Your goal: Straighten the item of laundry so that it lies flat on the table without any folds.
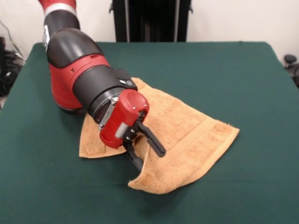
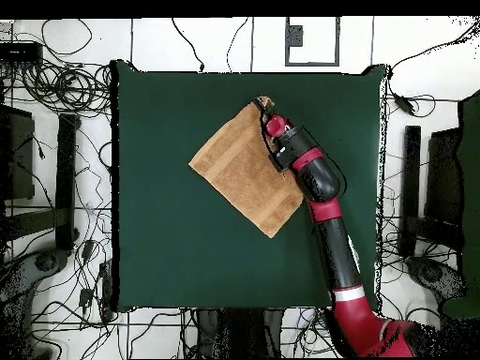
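Observation:
The tan-orange towel (image 1: 187,126) lies on the dark green table (image 1: 243,74), spread in a rough diamond with a woven band near its right hem. Its front corner (image 1: 142,179) curls up off the cloth in a fold. My gripper (image 1: 149,159) hangs low over that corner with its two black fingers spread apart. One finger lies over the towel and the other sits at the raised edge. The arm hides the towel's left part. In the overhead view the towel (image 2: 242,169) lies in the upper middle of the table (image 2: 169,244), with the gripper (image 2: 264,119) at its top right corner.
A black stand (image 1: 149,18) rises behind the table's far edge. Cables (image 2: 56,84) and dark equipment (image 2: 412,187) surround the table on the floor. Green cloth stretches wide on all sides of the towel.

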`<control>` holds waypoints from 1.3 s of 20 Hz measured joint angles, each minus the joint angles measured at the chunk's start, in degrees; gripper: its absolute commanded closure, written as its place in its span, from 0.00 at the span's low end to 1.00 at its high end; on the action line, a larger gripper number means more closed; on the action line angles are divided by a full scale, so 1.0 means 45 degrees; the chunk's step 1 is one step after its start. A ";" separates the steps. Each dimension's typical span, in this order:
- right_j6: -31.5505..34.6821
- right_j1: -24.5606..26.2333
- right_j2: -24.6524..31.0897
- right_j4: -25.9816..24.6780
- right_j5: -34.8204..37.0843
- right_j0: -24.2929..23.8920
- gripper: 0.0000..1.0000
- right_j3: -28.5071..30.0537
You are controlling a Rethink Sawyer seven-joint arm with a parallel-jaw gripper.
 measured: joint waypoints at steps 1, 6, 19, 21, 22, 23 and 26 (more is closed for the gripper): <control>-0.0324 -0.0050 -0.0009 0.0003 0.0060 0.0025 0.00 -0.0007; -0.1068 -0.0804 -0.0090 -0.0003 0.0097 0.0247 0.00 -0.0072; -0.1065 -0.3540 -0.1575 0.0374 0.1051 0.1377 0.00 -0.0758; -0.1065 -0.4041 -0.2122 0.0651 0.1669 0.1737 0.00 -0.0906; -0.1065 -0.4186 -0.2287 0.0735 0.1911 0.1847 0.00 -0.0959; -0.1065 -0.4358 -0.2493 0.0854 0.2237 0.1982 0.00 -0.1031; -0.1065 -0.5016 -0.3291 0.1394 0.3999 0.2507 0.00 -0.1437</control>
